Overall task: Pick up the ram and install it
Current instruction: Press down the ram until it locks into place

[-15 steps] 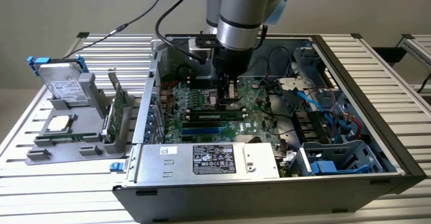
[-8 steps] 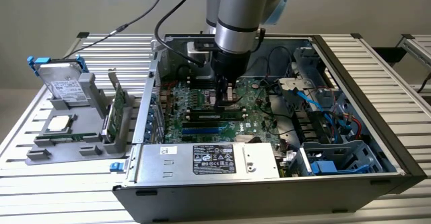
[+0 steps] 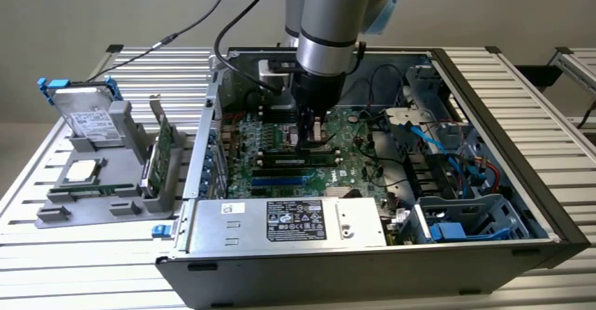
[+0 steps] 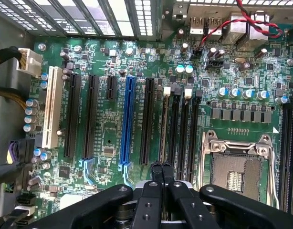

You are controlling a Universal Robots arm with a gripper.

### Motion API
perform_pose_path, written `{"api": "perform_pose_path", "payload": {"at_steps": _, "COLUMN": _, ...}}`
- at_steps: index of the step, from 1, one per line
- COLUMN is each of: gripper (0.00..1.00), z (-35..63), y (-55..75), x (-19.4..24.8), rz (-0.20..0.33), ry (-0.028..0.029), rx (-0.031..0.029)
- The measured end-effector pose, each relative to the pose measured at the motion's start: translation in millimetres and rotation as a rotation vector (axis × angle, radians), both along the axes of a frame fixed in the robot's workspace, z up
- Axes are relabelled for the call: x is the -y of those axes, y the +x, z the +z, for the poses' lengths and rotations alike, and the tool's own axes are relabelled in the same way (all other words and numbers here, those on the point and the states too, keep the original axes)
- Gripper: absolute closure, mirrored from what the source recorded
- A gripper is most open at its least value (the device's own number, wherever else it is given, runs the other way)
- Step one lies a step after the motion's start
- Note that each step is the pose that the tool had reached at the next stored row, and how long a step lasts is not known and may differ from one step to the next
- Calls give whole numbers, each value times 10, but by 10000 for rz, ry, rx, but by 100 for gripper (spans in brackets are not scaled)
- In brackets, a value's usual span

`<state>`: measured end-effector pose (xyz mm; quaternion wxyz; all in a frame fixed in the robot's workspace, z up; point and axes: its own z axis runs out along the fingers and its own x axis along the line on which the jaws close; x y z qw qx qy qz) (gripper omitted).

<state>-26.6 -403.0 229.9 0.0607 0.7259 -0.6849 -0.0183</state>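
The ram (image 3: 296, 160) stands edge-up in a memory slot on the motherboard (image 3: 270, 139) inside the open computer case. In the wrist view the ram (image 4: 164, 126) is a thin dark strip running away from the fingertips, between white slot clips. My gripper (image 3: 312, 141) hangs straight down over about the middle of the ram's length. Its fingers are shut against each other, with nothing between them. The black fingertips (image 4: 157, 170) are right at the ram's top edge; I cannot tell if they touch it.
A grey holder (image 3: 56, 212) on the exterior view's left carries a metal drive with blue tabs (image 3: 88, 118), a green card with a bracket (image 3: 164, 153) and a small square chip (image 3: 82, 170). The power supply (image 3: 289, 223), blue cables (image 3: 437, 142) and the processor socket (image 4: 237, 167) crowd the case.
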Motion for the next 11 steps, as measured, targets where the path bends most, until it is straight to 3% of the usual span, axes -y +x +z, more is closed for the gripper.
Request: {"api": "perform_pose_path", "payload": {"at_steps": 11, "gripper": 90, "z": -55, "y": -3, "x": -1, "rz": -1, "ry": -15, "rx": -4}}
